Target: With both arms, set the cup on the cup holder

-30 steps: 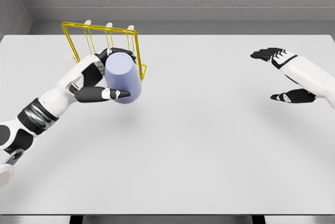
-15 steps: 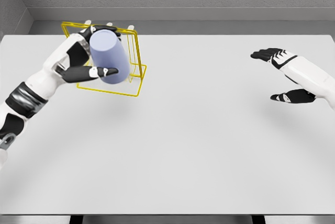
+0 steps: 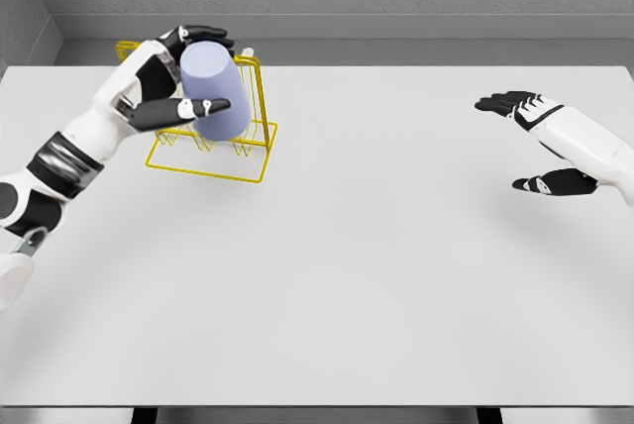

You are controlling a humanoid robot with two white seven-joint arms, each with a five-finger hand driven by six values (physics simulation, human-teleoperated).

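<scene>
Head view shows the pale blue cup (image 3: 213, 89) at the far left of the scene, gripped in the left hand (image 3: 166, 82): dark fingers (image 3: 203, 36) curl over its top and the thumb presses against its near side. The cup is tilted and sits in front of the yellow wire cup holder (image 3: 210, 142), overlapping the holder's upright prongs; whether it touches them cannot be told. The holder's base frame rests on the surface (image 3: 376, 265), near its far left corner. The left arm comes in from the lower left edge, its shoulder cut off by the frame. Well apart, at the far right, the right hand (image 3: 540, 142) hovers with fingers spread and relaxed, holding nothing; its forearm runs out of the right edge. The surface is a plain white tabletop filling most of the view. Grey walls rise behind it and at the left, and a dark strip shows under its near edge.
</scene>
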